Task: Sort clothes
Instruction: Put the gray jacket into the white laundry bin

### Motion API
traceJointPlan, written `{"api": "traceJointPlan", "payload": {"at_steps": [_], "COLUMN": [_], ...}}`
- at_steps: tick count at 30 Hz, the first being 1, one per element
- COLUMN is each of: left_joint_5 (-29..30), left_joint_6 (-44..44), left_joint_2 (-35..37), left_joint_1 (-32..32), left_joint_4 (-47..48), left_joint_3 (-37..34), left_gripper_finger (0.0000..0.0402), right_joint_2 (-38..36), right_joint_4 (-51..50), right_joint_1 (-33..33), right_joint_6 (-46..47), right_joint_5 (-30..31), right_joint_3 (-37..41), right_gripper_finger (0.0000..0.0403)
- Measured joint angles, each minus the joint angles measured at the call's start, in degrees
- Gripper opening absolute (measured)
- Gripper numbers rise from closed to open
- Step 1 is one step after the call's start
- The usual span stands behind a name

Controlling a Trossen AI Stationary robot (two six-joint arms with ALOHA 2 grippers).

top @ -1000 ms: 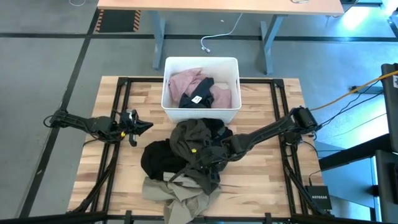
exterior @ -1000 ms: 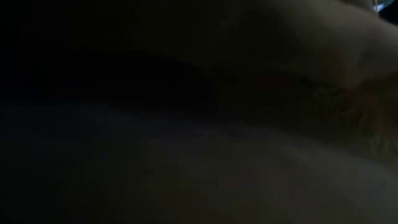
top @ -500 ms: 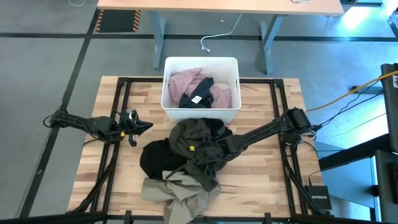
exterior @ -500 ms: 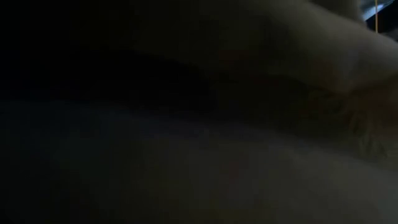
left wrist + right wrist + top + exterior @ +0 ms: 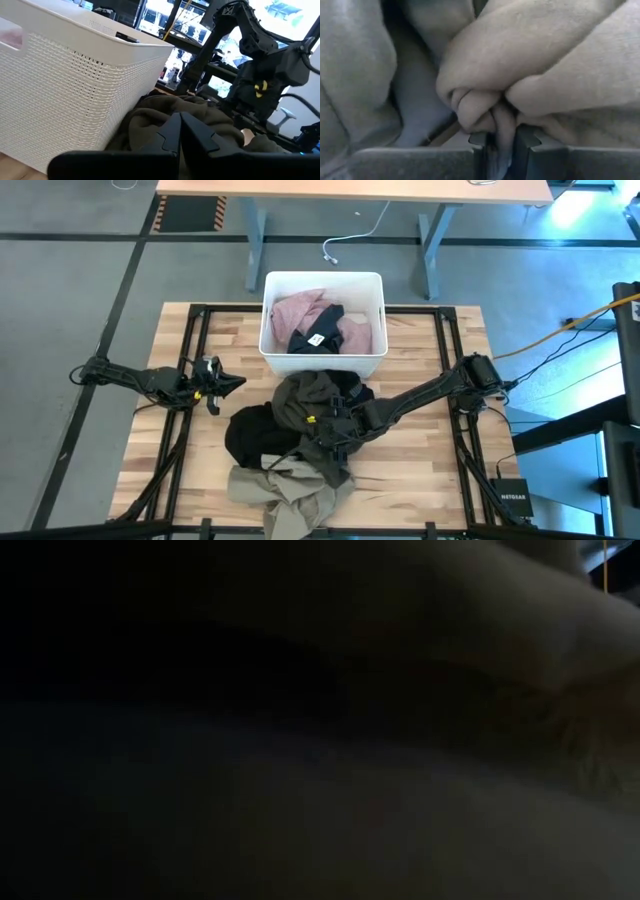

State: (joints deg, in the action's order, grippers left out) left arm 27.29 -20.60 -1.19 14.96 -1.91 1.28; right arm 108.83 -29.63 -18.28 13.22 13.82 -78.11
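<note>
Left hand (image 5: 222,383) is parked over the left side of the wooden surface (image 5: 420,480), fingers together, holding nothing. Mid-surface there's the pile: black garment (image 5: 255,435), khaki-beige one (image 5: 285,490) and the dark olive one (image 5: 310,405). The right hand (image 5: 325,435) is clamped on a fold of olive fabric, so I'd call this the pick-up step. Next move probably needs a clean lift toward the white bin (image 5: 375,290), where the pink checked shirt (image 5: 300,310) already sits.

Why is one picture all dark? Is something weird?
Yes. The low view is nearly black, apparently smothered by fabric, likely from the pile of clothes heaped at the table's front edge. The right gripper pinches a fold of the dark olive garment.
</note>
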Motion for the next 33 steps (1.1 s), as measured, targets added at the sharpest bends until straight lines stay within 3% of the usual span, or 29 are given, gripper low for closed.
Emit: {"api": "traceJointPlan", "payload": {"at_steps": [8, 16, 21, 33], "left_joint_5": [0.0, 0.03, 0.01, 0.02], "left_joint_6": [-1.31, -0.21, -0.26, -0.22], "left_joint_2": [-0.07, -0.09, -0.09, -0.09], "left_joint_1": [0.0, 0.0, 0.0, 0.0], "left_joint_4": [0.0, -0.01, 0.0, -0.02], "left_joint_3": [0.0, 0.0, 0.0, -0.02], "left_gripper_finger": [0.0004, 0.0004, 0.0004, 0.0004], "right_joint_2": [-4.71, -8.51, -8.54, -8.75], "right_joint_4": [-8.37, -14.59, -18.09, -14.71], "right_joint_1": [-1.61, -0.87, 1.55, 11.22], "right_joint_6": [-1.17, -7.27, -13.71, -31.82], "right_joint_5": [3.44, 11.84, 16.45, 22.98], "right_joint_3": [-7.37, -18.32, -27.99, -52.64], "right_gripper_finger": [0.0044, 0.0044, 0.0044, 0.0044]}}
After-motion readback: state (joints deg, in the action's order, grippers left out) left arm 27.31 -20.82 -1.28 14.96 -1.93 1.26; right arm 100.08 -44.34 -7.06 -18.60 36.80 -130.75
